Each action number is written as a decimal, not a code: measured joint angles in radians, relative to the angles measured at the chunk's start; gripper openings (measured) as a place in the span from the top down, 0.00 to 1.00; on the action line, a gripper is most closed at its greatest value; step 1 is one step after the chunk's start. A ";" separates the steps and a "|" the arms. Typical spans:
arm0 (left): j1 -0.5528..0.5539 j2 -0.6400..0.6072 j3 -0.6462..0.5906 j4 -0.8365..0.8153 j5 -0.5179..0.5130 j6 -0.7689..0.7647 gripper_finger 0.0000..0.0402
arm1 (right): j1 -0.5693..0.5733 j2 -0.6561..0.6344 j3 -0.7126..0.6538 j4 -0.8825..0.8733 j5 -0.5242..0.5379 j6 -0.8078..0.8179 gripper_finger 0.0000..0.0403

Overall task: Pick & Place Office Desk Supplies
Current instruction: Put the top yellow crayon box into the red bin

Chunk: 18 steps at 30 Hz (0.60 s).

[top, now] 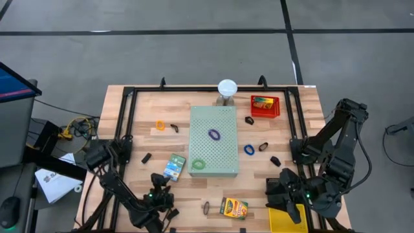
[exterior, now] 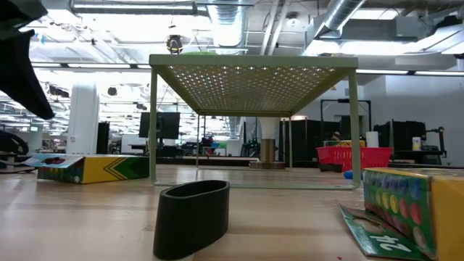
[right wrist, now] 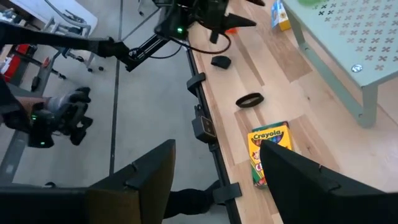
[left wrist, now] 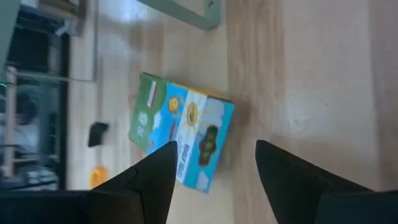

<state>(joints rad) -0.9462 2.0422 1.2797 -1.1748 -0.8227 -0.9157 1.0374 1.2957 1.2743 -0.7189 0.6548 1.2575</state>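
Left gripper [left wrist: 214,171] fingers spread apart, empty, hovering just short of the teal printed cardboard box [left wrist: 180,138] flat on the wooden table [top: 162,139]. Right gripper [right wrist: 217,168] apart too, empty.

**A:** How's the light on my rig?

**B:** From above it's even and soft; the tabletop [top: 194,194] is evenly lit, with only faint shadows.

**A:** The low camera is rougher. Ceiling lights [exterior: 254,18] blow out white and the room behind goes hazy. My left tool [left wrist: 214,186] is a blurry dark mass up close, and there's a glare patch on the wood by the teal box [left wrist: 180,140].
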 joint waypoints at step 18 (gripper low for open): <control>0.122 0.098 0.001 -0.008 -0.043 -0.008 0.55 | 0.010 0.000 0.000 0.069 0.000 0.010 0.43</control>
<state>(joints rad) -0.8238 2.1403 1.2804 -1.1828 -0.8654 -0.9234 1.0477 1.2957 1.2743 -0.6495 0.6548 1.2680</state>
